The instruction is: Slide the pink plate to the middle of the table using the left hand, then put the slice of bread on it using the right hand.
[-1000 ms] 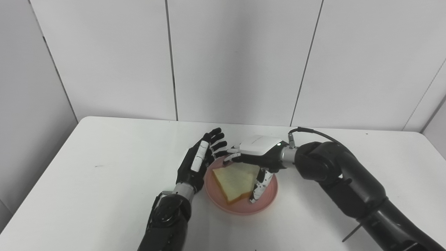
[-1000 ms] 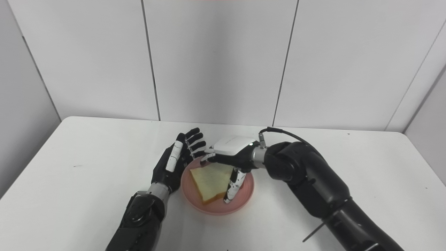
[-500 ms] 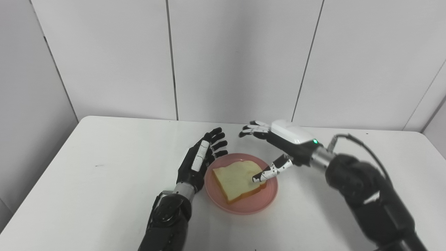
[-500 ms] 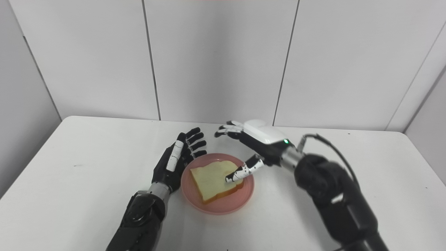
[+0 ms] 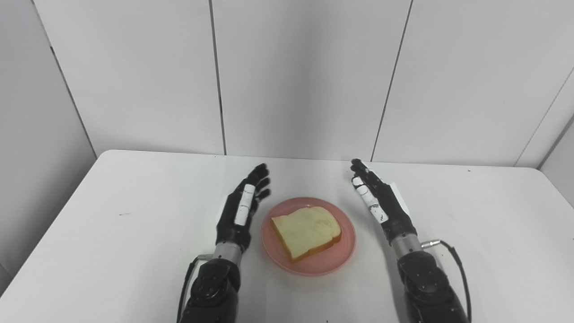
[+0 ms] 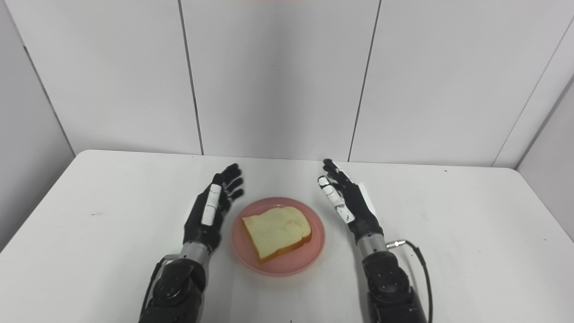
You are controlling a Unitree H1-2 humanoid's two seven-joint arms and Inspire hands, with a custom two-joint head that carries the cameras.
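Both forearms cut off at bottom edge. Slice of bread (image 5: 306,231) hides the centre of the pink plate (image 5: 344,251). Near table corners run out of frame.

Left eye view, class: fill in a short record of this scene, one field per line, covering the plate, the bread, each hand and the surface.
plate: pink plate, near the middle of the white table
bread: slice of bread lying flat on the plate
left hand: left hand open, empty, beside the plate's left edge
right hand: right hand open, empty, apart from the plate on its right
task state: bread on plate, both hands off it
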